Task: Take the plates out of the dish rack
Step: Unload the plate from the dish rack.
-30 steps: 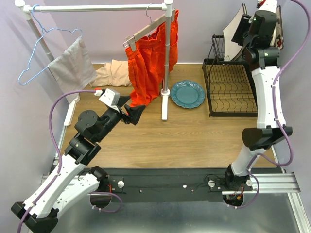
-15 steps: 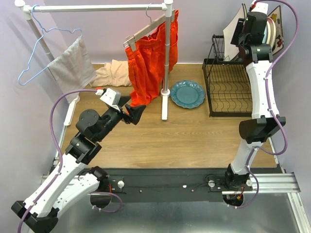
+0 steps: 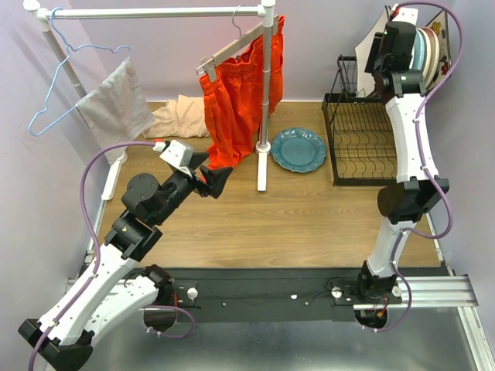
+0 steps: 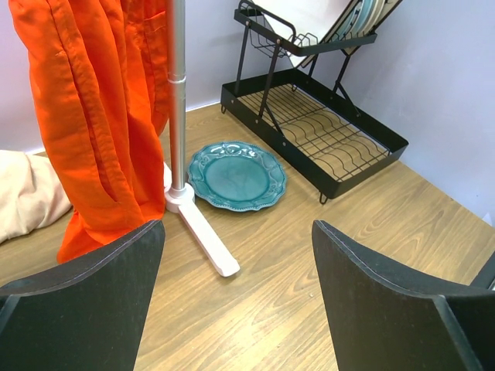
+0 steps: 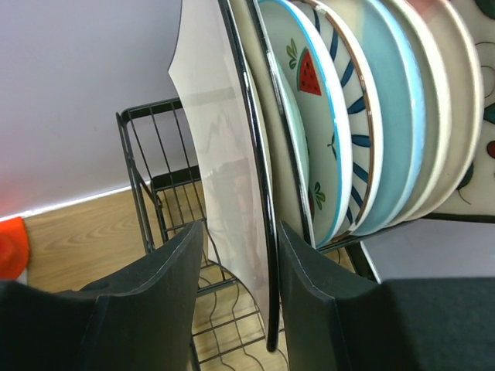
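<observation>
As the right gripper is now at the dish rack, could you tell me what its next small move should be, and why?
Probably close the right gripper on the white square plate: its open fingers straddle that front plate's dark rim, so a grip seems ready, while the round plates behind stand untouched in the dish rack.

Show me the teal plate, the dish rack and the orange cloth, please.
teal plate [image 4: 236, 175]: left wrist view, its flat centre.
dish rack [image 3: 363, 147]: top external view, its grid base.
orange cloth [image 4: 93, 116]: left wrist view, its hanging folds.
</observation>
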{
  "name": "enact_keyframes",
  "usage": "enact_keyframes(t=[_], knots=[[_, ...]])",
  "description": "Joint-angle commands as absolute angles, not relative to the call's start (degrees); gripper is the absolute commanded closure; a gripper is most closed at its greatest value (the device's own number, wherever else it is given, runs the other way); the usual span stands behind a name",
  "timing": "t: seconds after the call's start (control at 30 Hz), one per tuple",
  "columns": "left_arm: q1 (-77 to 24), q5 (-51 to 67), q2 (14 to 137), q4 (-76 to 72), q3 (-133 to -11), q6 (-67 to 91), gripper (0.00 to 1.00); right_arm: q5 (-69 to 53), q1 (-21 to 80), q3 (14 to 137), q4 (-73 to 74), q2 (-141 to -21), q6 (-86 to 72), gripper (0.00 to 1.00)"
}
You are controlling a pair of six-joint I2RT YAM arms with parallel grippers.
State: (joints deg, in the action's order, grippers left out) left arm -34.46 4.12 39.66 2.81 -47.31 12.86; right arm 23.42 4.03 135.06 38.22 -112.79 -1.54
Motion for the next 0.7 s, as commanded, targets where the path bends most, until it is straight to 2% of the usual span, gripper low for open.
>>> enact_keyframes(t=[0.0, 0.67], knots=[[-34.10, 4.92, 39.64, 2.29, -47.11, 12.22, 0.14, 26.28, 3.69, 137.02, 36.12, -114.87, 1.04, 0.50], [-34.01, 6.06, 40.25, 2.02, -47.29, 12.22, 0.14, 30.06, 4.75, 136.67, 31.82, -118.21, 5.71, 0.55]])
